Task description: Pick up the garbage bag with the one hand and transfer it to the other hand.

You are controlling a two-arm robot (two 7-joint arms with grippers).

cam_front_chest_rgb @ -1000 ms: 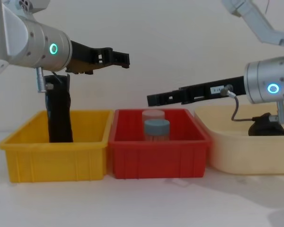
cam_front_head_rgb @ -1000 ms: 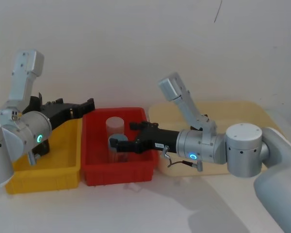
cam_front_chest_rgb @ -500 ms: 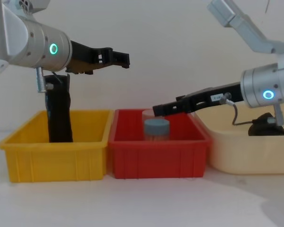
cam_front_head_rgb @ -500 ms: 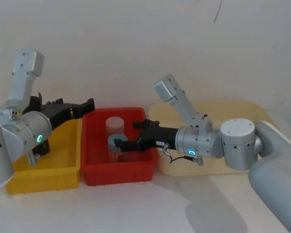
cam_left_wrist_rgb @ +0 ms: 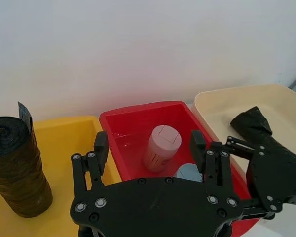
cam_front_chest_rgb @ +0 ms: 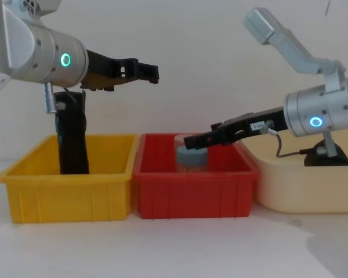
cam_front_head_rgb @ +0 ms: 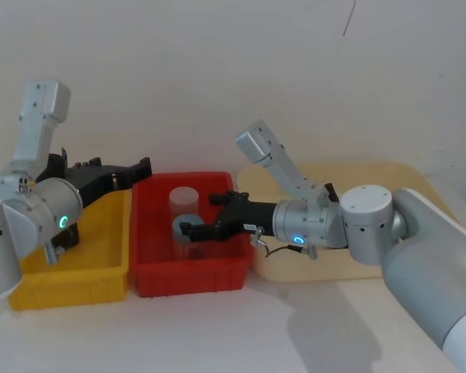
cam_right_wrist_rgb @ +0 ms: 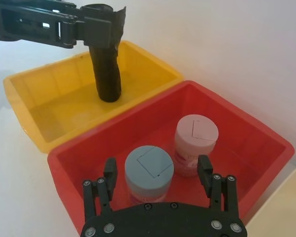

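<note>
The garbage bag (cam_front_chest_rgb: 73,142), a thick black crinkly plastic roll, stands upright near the middle of the yellow plastic bin (cam_front_chest_rgb: 69,194), nothing gripping it; above it I see the left gripper (cam_front_chest_rgb: 152,73), black and two-fingered on its silver wrist with the green-cyan ring, reaching level over the bin's right side towards the red plastic bin (cam_front_chest_rgb: 194,194), its fingers spread wide and empty; the right gripper (cam_front_chest_rgb: 191,142), long and thin with a white label, slopes down into the red bin, released, its fingers either side of the blue-lidded jar (cam_front_chest_rgb: 192,156) with gaps showing; a pale pink-lidded jar (cam_right_wrist_rgb: 196,133) stands just behind; a thinner black kinked roll (cam_left_wrist_rgb: 259,133) lies in the cream tub (cam_front_chest_rgb: 301,185).
</note>
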